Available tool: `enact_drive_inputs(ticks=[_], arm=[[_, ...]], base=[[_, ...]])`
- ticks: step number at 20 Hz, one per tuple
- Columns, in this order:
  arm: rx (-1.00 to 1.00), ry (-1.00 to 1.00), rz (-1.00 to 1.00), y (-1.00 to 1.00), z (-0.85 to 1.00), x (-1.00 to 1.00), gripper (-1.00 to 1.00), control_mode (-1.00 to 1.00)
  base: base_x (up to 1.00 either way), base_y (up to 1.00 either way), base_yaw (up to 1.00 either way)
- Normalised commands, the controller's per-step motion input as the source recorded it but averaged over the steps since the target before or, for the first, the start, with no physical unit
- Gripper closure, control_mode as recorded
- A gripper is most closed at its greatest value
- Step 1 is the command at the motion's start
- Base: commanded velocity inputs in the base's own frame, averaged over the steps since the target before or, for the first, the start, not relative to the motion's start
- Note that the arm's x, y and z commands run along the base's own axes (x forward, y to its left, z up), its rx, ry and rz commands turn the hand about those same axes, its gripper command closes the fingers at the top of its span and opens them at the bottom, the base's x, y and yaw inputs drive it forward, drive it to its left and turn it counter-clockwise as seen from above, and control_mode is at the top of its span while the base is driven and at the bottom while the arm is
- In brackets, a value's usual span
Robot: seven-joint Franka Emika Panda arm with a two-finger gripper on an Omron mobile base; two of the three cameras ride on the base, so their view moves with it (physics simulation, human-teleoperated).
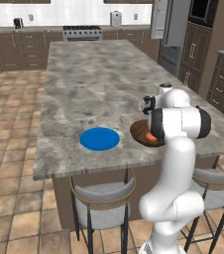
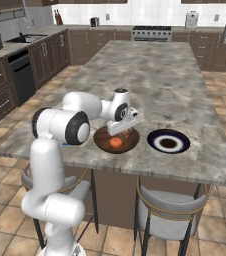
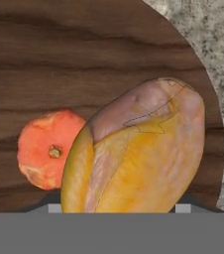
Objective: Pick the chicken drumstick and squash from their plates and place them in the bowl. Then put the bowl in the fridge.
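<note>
My gripper [image 2: 121,129] hangs just over the dark brown wooden bowl [image 2: 104,142] near the island's front edge. It is shut on the chicken drumstick [image 3: 139,154], which fills the span between the fingers, tilted and golden-pink, low above the bowl [image 3: 84,49]. The orange squash [image 3: 47,149] lies in the bowl beside it, stem up, and shows again as the squash [image 2: 116,142] from the right. The bright blue plate [image 1: 99,139] lies bare to the bowl's left. The dark-rimmed plate [image 2: 168,141] lies bare to its right. The fridge [image 1: 171,30] stands far back right, door open.
The bowl [image 1: 138,133] sits close to the counter's front edge [image 1: 84,171]. Two stools [image 1: 104,203] [image 2: 167,212] are tucked under that edge. Dark cabinets and a stove [image 1: 82,32] line the back wall, across a wide tiled floor.
</note>
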Motion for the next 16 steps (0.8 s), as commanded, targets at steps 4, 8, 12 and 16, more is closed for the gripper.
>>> enact_drive_inputs(ticks=[4, 8, 12, 16], arm=[[0.00, 0.09, 0.16, -0.01, -0.25, 0.12, 1.00, -1.00], [0.00, 0.10, 0.10, 0.00, -0.23, 0.04, 1.00, -1.00], [0.00, 0.09, 0.05, 0.00, -0.17, 0.08, 1.00, -1.00], [0.00, 0.10, 0.02, 0.00, -0.16, 0.05, 1.00, -1.00]], base=[[0.00, 0.00, 0.00], [0.00, 0.00, 0.00], [0.00, 0.00, 0.00], [0.00, 0.00, 0.00]])
